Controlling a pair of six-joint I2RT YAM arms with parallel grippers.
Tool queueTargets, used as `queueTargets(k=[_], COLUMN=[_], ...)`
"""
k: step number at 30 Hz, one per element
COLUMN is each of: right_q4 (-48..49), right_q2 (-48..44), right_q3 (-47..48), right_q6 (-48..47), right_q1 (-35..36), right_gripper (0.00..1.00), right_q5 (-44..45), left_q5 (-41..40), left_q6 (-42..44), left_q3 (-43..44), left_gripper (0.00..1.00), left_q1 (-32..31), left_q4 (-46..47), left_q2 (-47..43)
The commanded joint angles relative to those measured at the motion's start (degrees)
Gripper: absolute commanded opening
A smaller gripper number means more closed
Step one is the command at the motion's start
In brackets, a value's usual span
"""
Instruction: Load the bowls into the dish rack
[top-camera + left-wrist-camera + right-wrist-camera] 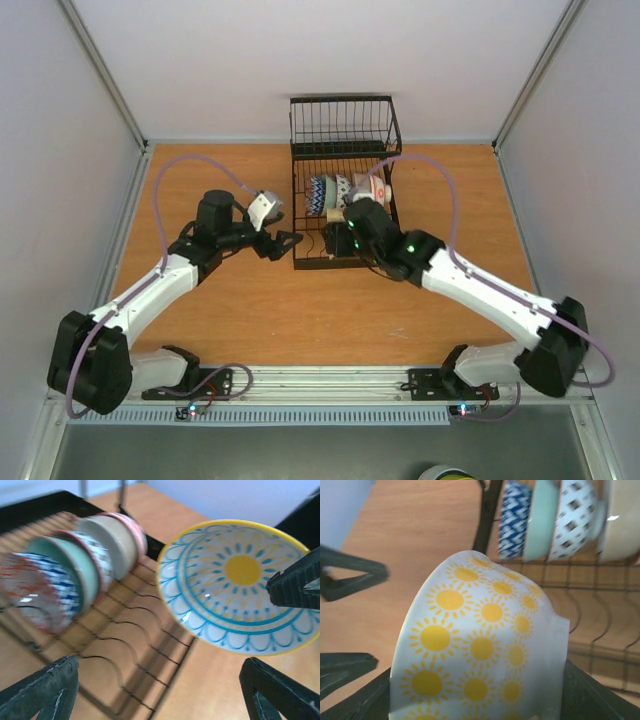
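Observation:
The black wire dish rack (pixel 304 262) stands mid-table, with a taller wire basket section at its far end. Several bowls (pixel 340 190) stand on edge in a row in its dividers, also seen in the left wrist view (pixel 75 565) and the right wrist view (pixel 555 520). My right gripper (pixel 338 228) is shut on a white bowl with yellow suns outside (pixel 480 650) and a blue and yellow pattern inside (pixel 240 585), held tilted over the rack's near left part. My left gripper (pixel 285 246) is open and empty, just left of the rack (pixel 150 630).
The rack's near dividers (pixel 600 625) hold nothing. The orange table (pixel 200 330) is walled by white panels on three sides. A lilac cable (pixel 190 165) loops above the left arm.

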Motion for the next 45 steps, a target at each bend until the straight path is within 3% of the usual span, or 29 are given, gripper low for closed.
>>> queueTargets(k=[1, 7, 20, 31, 35, 38, 45], right_q4=[-11.7, -20.8, -32.2, -35.1, -34.5, -32.9, -27.7], right_q2=[9.9, 22.8, 39.7, 50.7, 51.8, 51.2, 48.0], right_q3=[10.9, 20.8, 31.7, 35.5, 35.5, 34.4, 30.5], right_q6=[-4.8, -5.4, -5.1, -4.1, -3.5, -3.5, -4.6], right_q1=[-1.5, -3.3, -5.4, -5.6, -5.5, -5.5, -5.5], right_gripper=[0.01, 0.01, 0.01, 0.03, 0.19, 0.40, 0.76], right_q5=[11.1, 18.7, 30.6, 30.6, 29.5, 28.4, 25.2], left_q5=[-18.4, -20.6, -17.8, -17.3, -17.2, -17.2, -18.4], left_q6=[-2.1, -1.9, -0.9, -0.3, -0.4, -0.4, -0.4], left_q3=[0.2, 0.6, 1.9, 1.2, 1.2, 1.3, 0.8], left_gripper=[0.88, 0.88, 0.88, 0.88, 0.88, 0.88, 0.88], left_q1=[0.0, 0.0, 0.0, 0.0, 0.0, 0.0, 0.0], left_q4=[5.8, 4.9, 3.1, 3.6, 3.7, 3.6, 4.3], left_q2=[-1.6, -1.8, -0.7, -1.8, -1.3, -1.2, -1.8])
